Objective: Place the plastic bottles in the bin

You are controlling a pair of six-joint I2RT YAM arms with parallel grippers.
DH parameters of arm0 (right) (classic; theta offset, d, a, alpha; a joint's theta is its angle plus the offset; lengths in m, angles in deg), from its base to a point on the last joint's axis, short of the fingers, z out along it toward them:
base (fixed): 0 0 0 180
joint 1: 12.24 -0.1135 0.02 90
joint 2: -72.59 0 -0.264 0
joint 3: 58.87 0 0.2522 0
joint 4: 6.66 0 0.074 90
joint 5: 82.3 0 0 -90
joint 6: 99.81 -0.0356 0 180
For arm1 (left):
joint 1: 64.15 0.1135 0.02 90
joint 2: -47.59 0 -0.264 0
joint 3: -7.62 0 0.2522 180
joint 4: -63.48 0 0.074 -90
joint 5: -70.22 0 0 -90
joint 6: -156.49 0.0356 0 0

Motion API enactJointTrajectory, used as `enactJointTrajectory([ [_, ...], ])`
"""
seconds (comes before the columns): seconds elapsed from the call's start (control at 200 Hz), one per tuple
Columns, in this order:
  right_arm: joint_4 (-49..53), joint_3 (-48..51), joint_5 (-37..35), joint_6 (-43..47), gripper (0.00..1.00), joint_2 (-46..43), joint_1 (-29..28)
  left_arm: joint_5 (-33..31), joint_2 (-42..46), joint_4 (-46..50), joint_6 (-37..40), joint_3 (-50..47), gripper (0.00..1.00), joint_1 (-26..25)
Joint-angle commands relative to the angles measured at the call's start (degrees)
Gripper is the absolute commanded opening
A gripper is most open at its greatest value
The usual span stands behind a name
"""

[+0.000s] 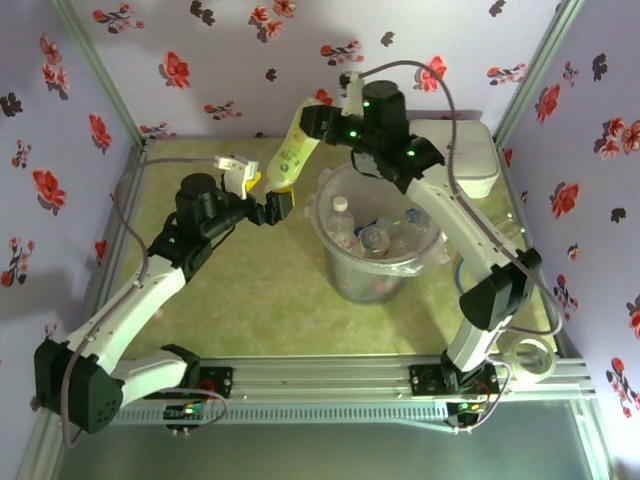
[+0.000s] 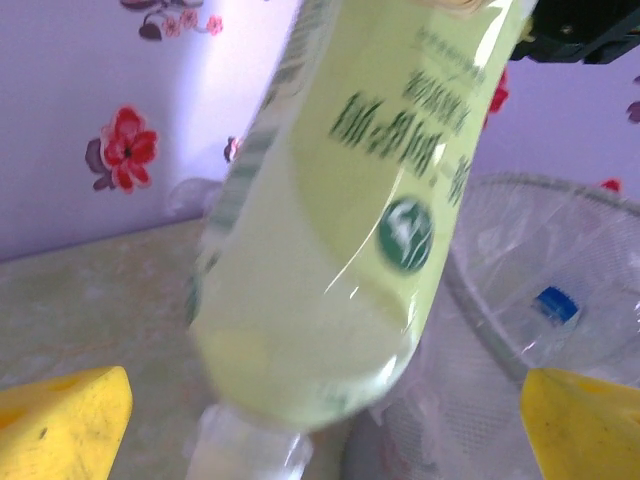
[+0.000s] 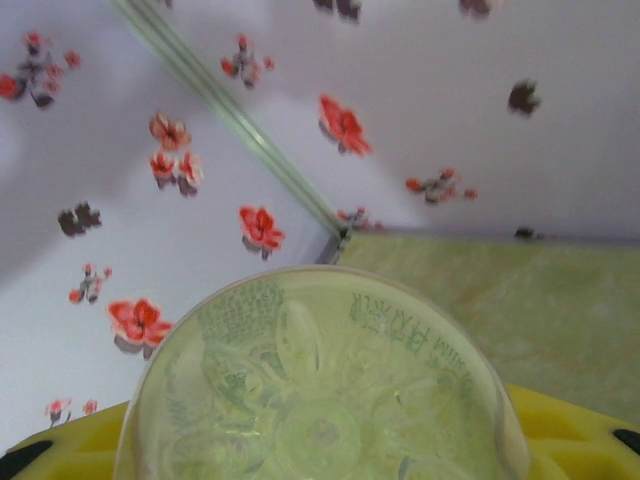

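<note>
Flowery purple walls around a green mottled table [image 1: 250, 290], and the right gripper [image 1: 318, 118] is clamped on the base end of a yellowish bottle [image 1: 291, 155]. It holds the bottle up in the air, tilted cap-end down, over the back middle of the table just left of the bin [image 1: 345, 275]. Left gripper [image 1: 268, 203] sits at the bottle's lower end, yellow fingers [image 2: 60, 415] spread wide and gripping nothing, and several more bottles [image 1: 375, 235] lie in the bin.
</note>
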Motion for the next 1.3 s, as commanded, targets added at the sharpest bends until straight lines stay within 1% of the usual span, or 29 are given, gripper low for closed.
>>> enactJointTrajectory([
  [0.0, -7.3, 2.9, -4.8, 2.3, 0.45, -9.6, 3.0, 1.2, 0.3, -3.7, -2.5, 1.4, 1.0, -0.6],
  [0.04, -7.1, 4.0, -5.3, 2.5, 0.45, -11.9, 4.4, 1.3, -0.3, -4.3, -3.3, 1.7, 1.0, -0.9],
  [0.11, -3.6, 4.7, -5.9, 3.2, 0.45, -15.4, 7.2, 1.5, -2.1, -4.9, -4.6, 2.9, 1.0, -2.0],
  [0.23, 3.8, 6.6, -8.6, 6.9, 0.45, -20.8, 10.3, 1.4, -6.4, -3.5, -3.3, 6.2, 1.0, -4.9],
  [0.38, 16.0, 8.2, -15.9, 14.9, 0.41, -24.5, 10.5, 0.7, -10.6, -3.1, -2.9, 8.1, 1.0, -7.0],
  [0.46, 20.9, 9.9, -17.0, 17.8, 0.38, -25.2, 10.5, 0.6, -12.4, -1.9, -2.6, 9.5, 1.0, -7.6],
  [0.595, 25.1, 13.5, -18.9, 20.0, 0.37, -25.2, 10.4, -1.2, -15.5, 2.9, 0.2, 12.0, 1.0, -9.4],
  [0.69, 25.8, 16.4, -19.1, 20.2, 0.36, -25.1, 10.1, -1.9, -16.7, 3.9, 0.5, 12.0, 1.0, -10.3],
  [0.775, 24.6, 19.7, -17.5, 19.3, 0.36, -24.8, 9.9, -2.1, -17.4, 3.8, 0.1, 11.6, 1.0, -10.5],
  [0.905, 23.2, 24.9, -11.7, 16.2, 0.36, -23.7, 9.3, -2.4, -18.0, 3.8, -0.2, 11.4, 1.0, -10.8],
  [0.955, 22.4, 27.0, -10.6, 15.2, 0.36, -23.3, 8.6, -2.5, -18.2, 3.8, -0.2, 11.6, 1.0, -10.9],
  [1.125, 20.9, 33.0, -10.8, 12.9, 0.36, -23.1, 6.0, -2.6, -19.0, 3.9, -0.2, 12.2, 1.0, -11.1],
  [1.295, 20.5, 36.7, -13.3, 16.1, 0.36, -22.3, 2.8, -2.5, -19.6, 3.2, -0.4, 12.2, 1.0, -11.3],
])
